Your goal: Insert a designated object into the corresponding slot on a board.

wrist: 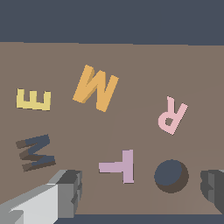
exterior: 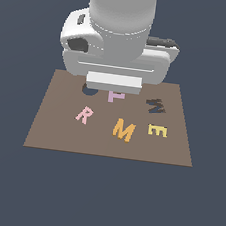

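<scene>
The orange "M" block (exterior: 124,130) (wrist: 95,87) lies flat on the brown board (exterior: 53,127) (wrist: 131,61), near its front middle, with nothing touching it. The dark M-shaped slot (exterior: 156,106) (wrist: 36,152) is toward the exterior view's right, behind the yellow "E". My gripper (wrist: 142,186) hovers over the board's far part, above the lilac "T" and the round hole. It is open, with its grey fingers (wrist: 65,192) wide apart and nothing held. In the exterior view the white hand (exterior: 114,81) hides the fingertips.
A yellow "E" (exterior: 158,131) (wrist: 33,99), a pink "R" (exterior: 84,115) (wrist: 172,115) and a lilac "T" (exterior: 112,96) (wrist: 119,166) lie on the board. A round dark hole (exterior: 89,88) (wrist: 171,175) sits beside the "T". Dark floor surrounds the board.
</scene>
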{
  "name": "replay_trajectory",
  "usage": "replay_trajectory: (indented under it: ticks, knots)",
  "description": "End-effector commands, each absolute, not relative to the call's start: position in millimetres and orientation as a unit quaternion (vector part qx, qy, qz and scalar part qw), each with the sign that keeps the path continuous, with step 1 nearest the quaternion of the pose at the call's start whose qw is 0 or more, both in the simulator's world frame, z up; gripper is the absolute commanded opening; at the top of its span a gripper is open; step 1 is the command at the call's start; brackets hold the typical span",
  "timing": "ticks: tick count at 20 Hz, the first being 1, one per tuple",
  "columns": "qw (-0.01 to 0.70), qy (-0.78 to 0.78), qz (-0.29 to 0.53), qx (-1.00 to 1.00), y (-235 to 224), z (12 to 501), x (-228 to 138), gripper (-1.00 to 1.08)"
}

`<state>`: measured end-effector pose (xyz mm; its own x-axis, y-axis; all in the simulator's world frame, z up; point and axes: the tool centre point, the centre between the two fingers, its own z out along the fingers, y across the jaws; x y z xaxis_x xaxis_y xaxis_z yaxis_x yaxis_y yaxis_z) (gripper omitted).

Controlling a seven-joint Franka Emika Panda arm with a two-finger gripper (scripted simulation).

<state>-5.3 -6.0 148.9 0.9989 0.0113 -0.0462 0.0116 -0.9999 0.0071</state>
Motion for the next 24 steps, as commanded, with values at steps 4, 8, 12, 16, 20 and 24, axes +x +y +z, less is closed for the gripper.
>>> replay_trajectory:
  ticks: [4, 8, 12, 16, 20, 24]
  knots:
    - [0.004, 0.003, -0.023, 1.000, -5, 148, -4, 1.00]
    - [0.003, -0.008, -0.021, 1.000, -2, 142, -1, 1.00]
    - [0.003, -0.029, -0.019, 0.999, 5, 130, 6, 1.00]
    - [0.003, -0.059, -0.015, 0.998, 14, 114, 17, 1.00]
    - [0.002, -0.097, -0.011, 0.995, 24, 94, 32, 1.00]
    - [0.001, -0.132, -0.006, 0.991, 31, 75, 47, 1.00]
